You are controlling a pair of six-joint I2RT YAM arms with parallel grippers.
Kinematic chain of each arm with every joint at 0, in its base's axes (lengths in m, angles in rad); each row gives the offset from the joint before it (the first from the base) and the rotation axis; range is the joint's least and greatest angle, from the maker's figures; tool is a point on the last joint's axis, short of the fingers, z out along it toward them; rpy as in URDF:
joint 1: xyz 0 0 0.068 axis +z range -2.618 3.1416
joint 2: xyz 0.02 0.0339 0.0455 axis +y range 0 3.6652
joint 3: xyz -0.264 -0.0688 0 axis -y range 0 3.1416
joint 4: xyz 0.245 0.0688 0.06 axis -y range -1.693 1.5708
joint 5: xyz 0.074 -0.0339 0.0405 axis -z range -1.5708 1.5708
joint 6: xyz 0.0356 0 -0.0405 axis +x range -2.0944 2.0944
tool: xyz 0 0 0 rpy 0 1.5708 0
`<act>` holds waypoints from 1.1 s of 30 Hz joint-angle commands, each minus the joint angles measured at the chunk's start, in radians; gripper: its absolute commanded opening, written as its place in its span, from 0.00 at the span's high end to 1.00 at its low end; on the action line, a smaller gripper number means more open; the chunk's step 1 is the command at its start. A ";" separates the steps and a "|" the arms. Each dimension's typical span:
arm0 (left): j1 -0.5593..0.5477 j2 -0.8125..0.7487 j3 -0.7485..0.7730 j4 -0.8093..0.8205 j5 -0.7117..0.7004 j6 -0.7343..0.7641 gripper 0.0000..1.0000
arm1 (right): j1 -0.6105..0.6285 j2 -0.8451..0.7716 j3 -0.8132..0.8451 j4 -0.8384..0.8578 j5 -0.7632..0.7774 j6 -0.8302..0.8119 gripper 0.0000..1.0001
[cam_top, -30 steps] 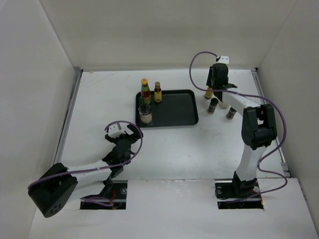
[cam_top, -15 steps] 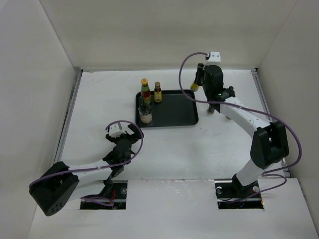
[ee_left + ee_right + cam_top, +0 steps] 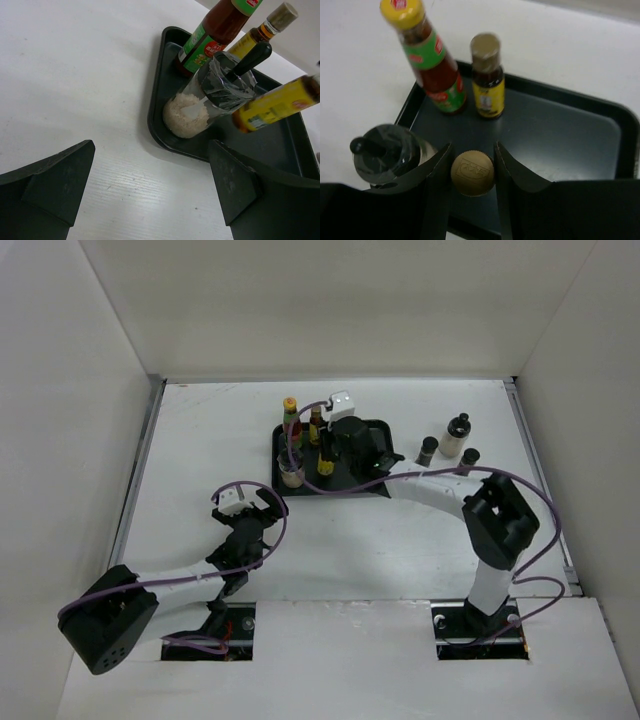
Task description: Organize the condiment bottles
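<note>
yellow-labelled bottle [image 3: 472,173], ribbed round cap, gripped by right hand [image 3: 472,151].

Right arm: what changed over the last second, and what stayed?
The right gripper, jaws shut on a yellow-labelled bottle, carried it leftward from the table's right side to above the black tray, near the three bottles standing there. The left gripper stayed open and still; the three jars off the tray stayed.

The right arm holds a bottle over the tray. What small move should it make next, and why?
Probably lower it straight down. The right fingers grip the tan-capped bottle above bare floor of the black tray, near the small yellow-labelled bottle and beside the glass jar; it seems not yet set down.
</note>
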 commanded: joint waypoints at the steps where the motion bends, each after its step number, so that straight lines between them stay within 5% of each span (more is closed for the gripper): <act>1: -0.001 -0.011 0.028 0.055 0.005 -0.012 0.00 | 0.032 0.008 0.038 0.106 0.037 0.017 0.71; 8: -0.009 -0.007 0.030 0.055 0.008 -0.012 0.00 | 0.108 0.051 -0.008 0.122 0.115 0.016 0.68; 13: -0.012 -0.001 0.033 0.055 0.005 -0.012 0.00 | 0.117 0.012 -0.063 0.155 0.144 0.022 0.37; 18: -0.015 -0.013 0.031 0.055 0.007 -0.012 0.00 | 0.111 -0.122 -0.137 0.154 0.153 0.025 0.20; 25: -0.019 -0.013 0.031 0.055 0.015 -0.013 0.00 | -0.122 -0.333 -0.324 0.094 0.190 0.056 0.10; 33: -0.023 0.002 0.036 0.056 0.022 -0.013 0.00 | -0.363 -0.252 -0.335 0.013 0.198 0.094 0.07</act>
